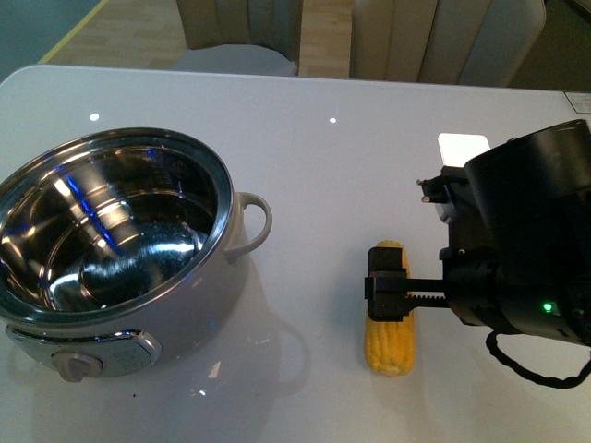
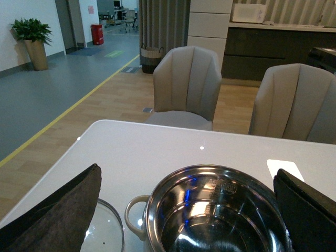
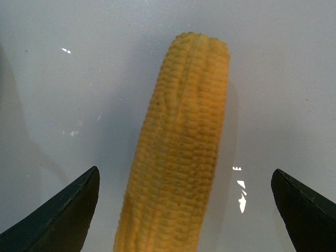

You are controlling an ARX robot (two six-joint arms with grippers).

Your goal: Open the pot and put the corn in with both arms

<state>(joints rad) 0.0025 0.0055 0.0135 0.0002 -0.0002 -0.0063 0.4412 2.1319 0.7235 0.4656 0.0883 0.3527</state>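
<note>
The right gripper [image 3: 185, 171] hangs low over the corn [image 3: 181, 121] with its fingers spread wide. The cob lies between them, flat on the white table [image 1: 323, 157], and touches neither finger. It is a husked yellow cob with tight, even rows of kernels and no visible damage. Its length runs straight out from the gripper's palm.

To this gripper's left, well apart from it, stands the pot [image 1: 208, 305], uncovered, its shiny steel inside empty. The left gripper [image 2: 187, 170] is held high and level, back from the pot, fingers wide and holding nothing. The glass lid [image 2: 105, 231] lies on the table partly hidden by one of its fingers, beside the pot's loop handle.

So the opening looks done: the lid is off and set aside. The corn half appears barely begun, since the cob is bracketed but not gripped. What is left is to close on it, lift it, carry it across and lower it into the pot.
</note>
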